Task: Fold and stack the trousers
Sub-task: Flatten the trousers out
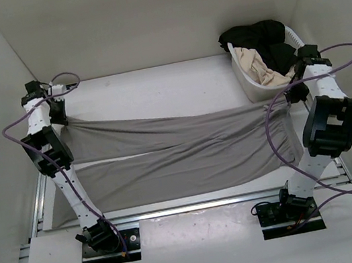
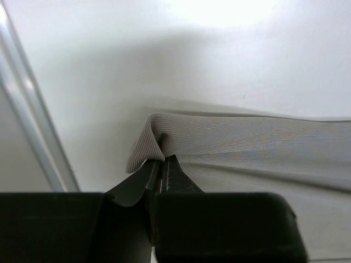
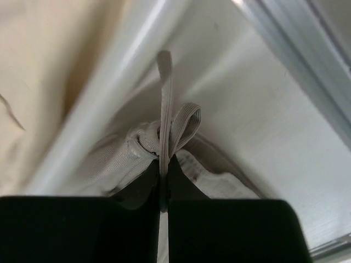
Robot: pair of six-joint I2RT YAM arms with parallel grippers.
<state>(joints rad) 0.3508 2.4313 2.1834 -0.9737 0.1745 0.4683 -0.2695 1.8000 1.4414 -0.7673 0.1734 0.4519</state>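
Top view: no text, brand, number or sign can be read.
Left wrist view: nothing legible.
Right wrist view: nothing legible.

The trousers (image 2: 263,148) run off the left wrist view's right edge; overhead, the right gripper (image 1: 330,123) hides only the held corner of their right end
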